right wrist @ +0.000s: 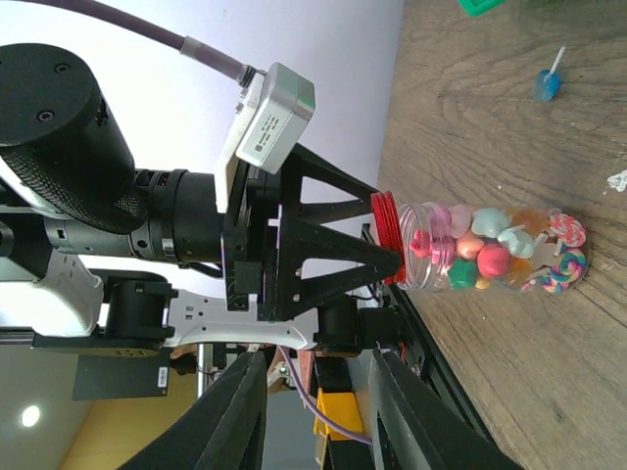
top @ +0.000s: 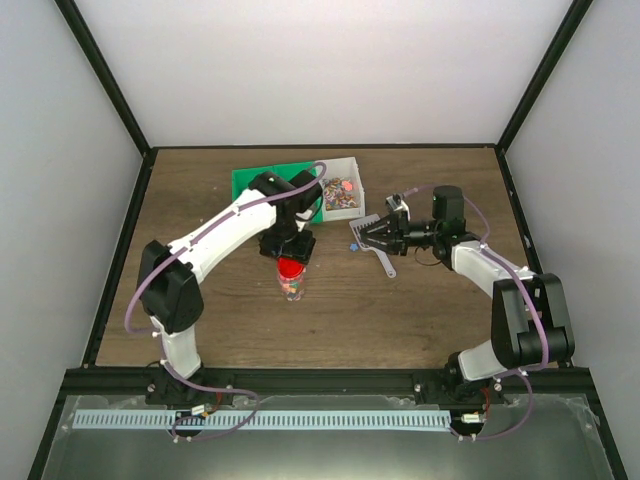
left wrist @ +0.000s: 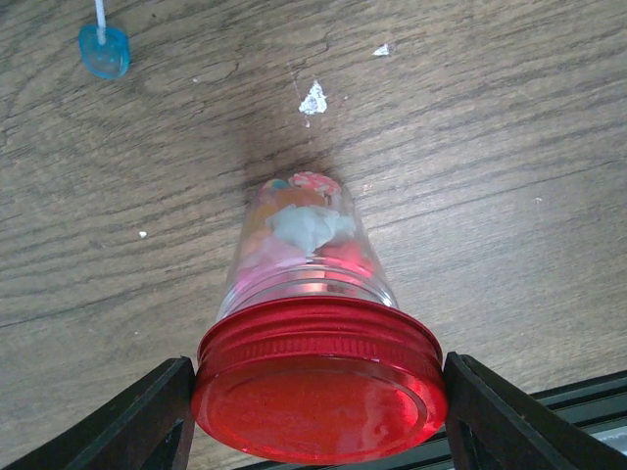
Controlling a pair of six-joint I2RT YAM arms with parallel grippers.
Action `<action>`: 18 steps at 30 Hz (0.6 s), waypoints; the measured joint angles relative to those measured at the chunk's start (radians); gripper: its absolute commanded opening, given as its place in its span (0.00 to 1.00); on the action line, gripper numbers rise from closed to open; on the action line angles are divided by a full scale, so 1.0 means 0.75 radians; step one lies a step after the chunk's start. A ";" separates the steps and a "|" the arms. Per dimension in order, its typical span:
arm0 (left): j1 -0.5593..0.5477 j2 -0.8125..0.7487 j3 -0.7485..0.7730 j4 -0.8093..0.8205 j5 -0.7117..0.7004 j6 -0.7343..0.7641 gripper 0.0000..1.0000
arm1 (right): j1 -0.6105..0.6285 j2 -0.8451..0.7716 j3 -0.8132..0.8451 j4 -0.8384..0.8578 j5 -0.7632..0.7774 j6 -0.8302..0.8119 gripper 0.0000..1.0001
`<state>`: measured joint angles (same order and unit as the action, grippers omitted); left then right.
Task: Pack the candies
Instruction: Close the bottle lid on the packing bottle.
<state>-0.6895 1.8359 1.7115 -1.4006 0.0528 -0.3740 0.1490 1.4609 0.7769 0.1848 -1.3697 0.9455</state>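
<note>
**Operator:** Report packing status.

**Technician:** The clear round jar (left wrist: 304, 245) stands upright at mid-table. Small mixed-colour candies (right wrist: 490, 250) fill it almost to the neck. The round red threaded lid (left wrist: 318, 392) sits on its mouth. Judgement: filling is essentially complete, and the step in hand is seating or tightening the lid. Thread engagement cannot be confirmed.

**Operator:** State of the fingers?

**Technician:** The left fingers (left wrist: 147, 421) come down from above and press on opposite sides of the red lid, grasping it. The right fingers (right wrist: 240, 411), to the right of the jar, are released and stand apart with nothing between them. A grey plastic scoop (top: 372, 245) lies on the table close by them.

**Operator:** Remaining work?

**Technician:** More candies lie in the white rectangular box (top: 352, 168) at the far side, just right of a flat green tray (top: 262, 180). One blue lollipop (left wrist: 103, 49) lies loose on the table. Whether these are meant for the jar cannot be determined.

**Operator:** Surface and room?

**Technician:** The table (top: 420, 320) is brown wood-grain with a few white flecks. It is enclosed by plain white walls (top: 330, 70) and black frame posts (top: 108, 82).
</note>
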 measured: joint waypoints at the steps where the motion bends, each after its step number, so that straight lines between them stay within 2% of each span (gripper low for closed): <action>1: -0.005 0.007 0.000 -0.001 0.001 0.001 0.67 | -0.005 0.000 0.000 -0.009 -0.002 -0.009 0.31; 18: -0.022 0.010 -0.031 0.003 -0.004 0.015 0.68 | -0.026 0.000 0.012 -0.057 -0.019 -0.048 0.31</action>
<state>-0.7063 1.8435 1.6886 -1.3983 0.0498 -0.3630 0.1291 1.4609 0.7860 0.1421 -1.3838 0.9096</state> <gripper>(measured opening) 0.682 0.309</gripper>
